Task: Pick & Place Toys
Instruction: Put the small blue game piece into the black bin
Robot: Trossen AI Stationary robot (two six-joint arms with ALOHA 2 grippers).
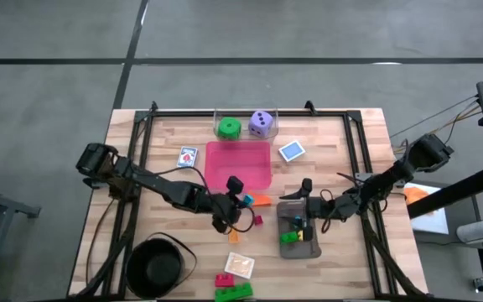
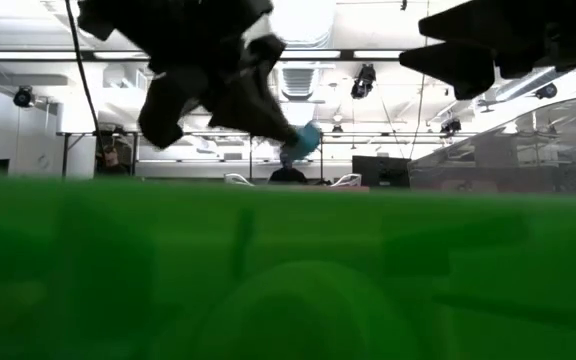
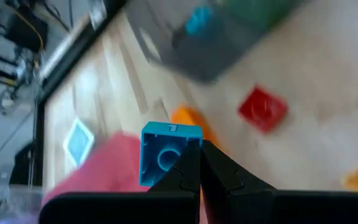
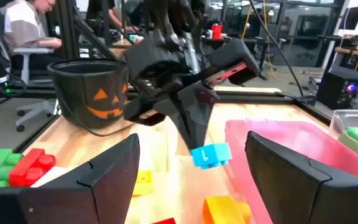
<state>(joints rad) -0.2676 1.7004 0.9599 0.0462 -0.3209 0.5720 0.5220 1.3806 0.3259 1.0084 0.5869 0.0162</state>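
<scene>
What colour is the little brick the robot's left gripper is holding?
Blue. The left gripper pinches the blue brick above the table; it shows best in the right wrist view.

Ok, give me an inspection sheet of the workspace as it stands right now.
Surface: wooden slatted table, black frame.
Job's things: small blue plastic brick lifted in left gripper; green round piece and purple die in clear tray; bricks in grey tray; red brick and orange brick loose.
Clutter: pink tray, black round bowl.
Grippers: left jaws shut on brick; right gripper open above grey tray.
Cables: along both arms.
Surroundings: seated person, desks.
</scene>
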